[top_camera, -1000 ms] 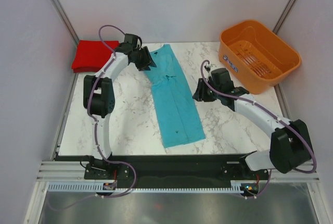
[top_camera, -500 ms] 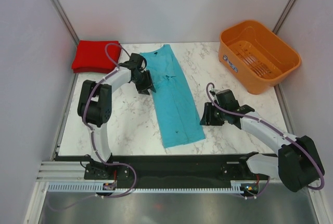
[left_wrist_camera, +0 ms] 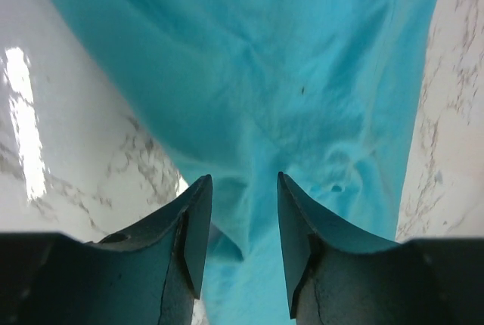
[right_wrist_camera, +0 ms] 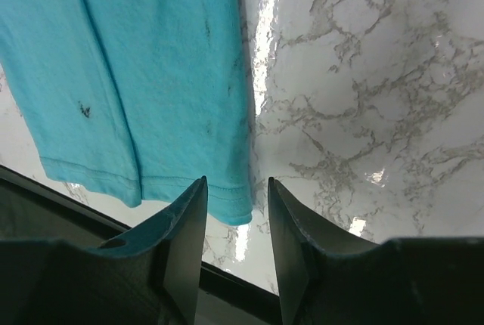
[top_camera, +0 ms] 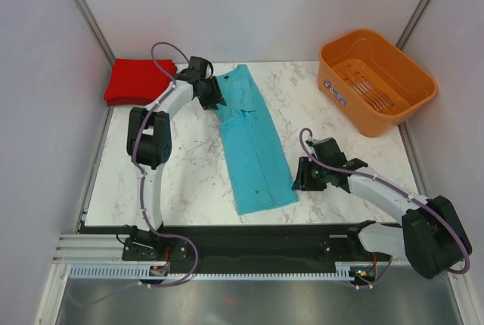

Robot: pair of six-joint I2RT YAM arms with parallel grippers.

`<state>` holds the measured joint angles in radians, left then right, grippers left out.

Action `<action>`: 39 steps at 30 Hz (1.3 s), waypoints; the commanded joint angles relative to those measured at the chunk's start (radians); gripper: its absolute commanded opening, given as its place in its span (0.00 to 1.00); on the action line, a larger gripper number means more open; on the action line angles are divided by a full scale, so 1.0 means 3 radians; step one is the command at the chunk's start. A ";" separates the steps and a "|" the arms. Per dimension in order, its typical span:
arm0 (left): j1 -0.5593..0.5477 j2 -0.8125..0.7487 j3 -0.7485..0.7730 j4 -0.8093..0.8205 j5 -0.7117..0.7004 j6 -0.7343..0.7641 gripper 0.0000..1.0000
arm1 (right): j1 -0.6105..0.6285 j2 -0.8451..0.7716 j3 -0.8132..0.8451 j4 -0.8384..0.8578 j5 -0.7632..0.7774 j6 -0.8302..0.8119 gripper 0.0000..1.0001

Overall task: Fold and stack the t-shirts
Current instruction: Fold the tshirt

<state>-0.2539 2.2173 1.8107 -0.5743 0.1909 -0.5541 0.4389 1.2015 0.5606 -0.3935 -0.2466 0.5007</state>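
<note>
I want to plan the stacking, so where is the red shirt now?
In the top view, the red shirt lies folded at the far left corner of the table, just left of the left gripper and the blue shirt.

From above, the left fingers (top_camera: 217, 94) cover the teal-blue t-shirt (top_camera: 253, 147) at its 11 o'clock corner, hiding the neckline there. The right fingers (top_camera: 298, 182), by the shirt's 4 o'clock corner, merge into one dark shape. The left arm (top_camera: 170, 98) hides the red t-shirt (top_camera: 132, 81) along its 3 o'clock edge. The left wrist view cuts the teal shirt off at 12 and 6 o'clock, the right wrist view at 12 and 9.
</note>
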 commanded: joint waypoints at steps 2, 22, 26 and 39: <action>0.0074 0.0482 0.0657 0.0109 -0.0008 0.0062 0.46 | 0.0066 -0.0012 -0.0058 0.0171 0.0034 0.0131 0.44; 0.0146 0.1721 0.2356 0.0370 0.0503 0.0241 0.54 | 0.0357 -0.0134 -0.0084 0.0161 0.0315 0.0698 0.42; 0.0151 0.1217 0.1958 0.0386 0.0565 0.0394 0.56 | 0.0393 -0.0124 -0.0048 0.0105 0.0423 0.0744 0.43; 0.0228 -0.0511 0.0140 0.0380 0.0453 0.0421 0.65 | 0.0393 -0.0308 -0.0007 -0.0111 0.0531 0.0433 0.47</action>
<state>-0.1890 2.2414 2.0541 -0.4652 0.3454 -0.4351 0.5526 1.1305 0.5396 -0.4332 -0.0822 0.6575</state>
